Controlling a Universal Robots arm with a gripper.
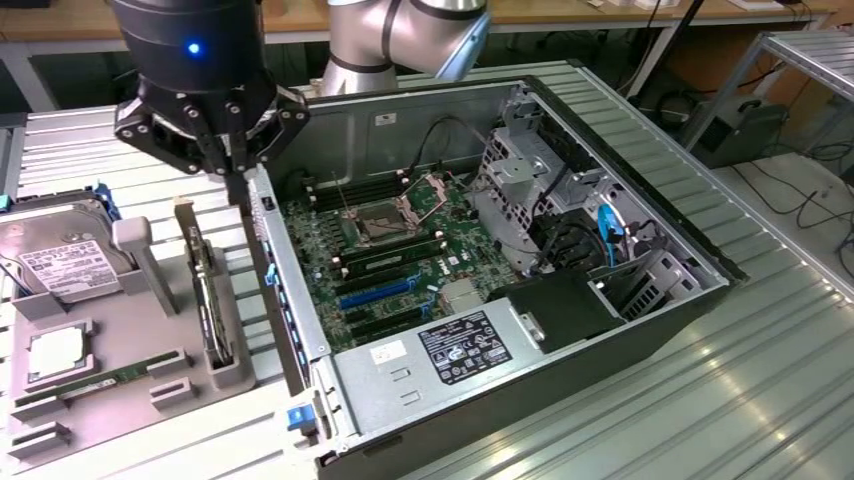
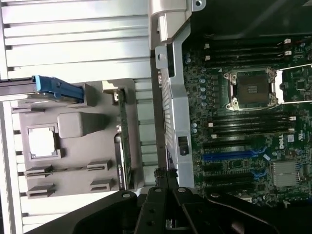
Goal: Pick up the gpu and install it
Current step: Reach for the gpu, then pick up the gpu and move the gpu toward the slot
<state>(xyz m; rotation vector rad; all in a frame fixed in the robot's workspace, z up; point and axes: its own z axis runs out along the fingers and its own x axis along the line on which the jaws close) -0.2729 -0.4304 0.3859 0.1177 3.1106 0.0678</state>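
Observation:
The gpu [image 1: 204, 290] stands on edge in a slot of the grey parts holder [image 1: 127, 410], its green board and silver bracket upward; in the wrist view the gpu [image 2: 122, 139] shows as a thin green strip. My gripper [image 1: 243, 203] hangs above the gap between the gpu and the near wall of the open PC case [image 1: 694, 290]. Its fingers are shut together with nothing between them. The wrist view has the gripper [image 2: 165, 176] over the case's wall, apart from the card. The motherboard [image 1: 400, 235] lies open inside, with a blue slot [image 2: 243, 156].
On the holder lie a silver hard drive [image 1: 60, 255] with a white label, a CPU [image 1: 56, 352] and a narrow RAM stick [image 1: 100, 382]. The case's drive cage [image 1: 534, 170] and power supply [image 1: 461, 345] flank the motherboard. Everything rests on a ribbed metal table [image 1: 747, 400].

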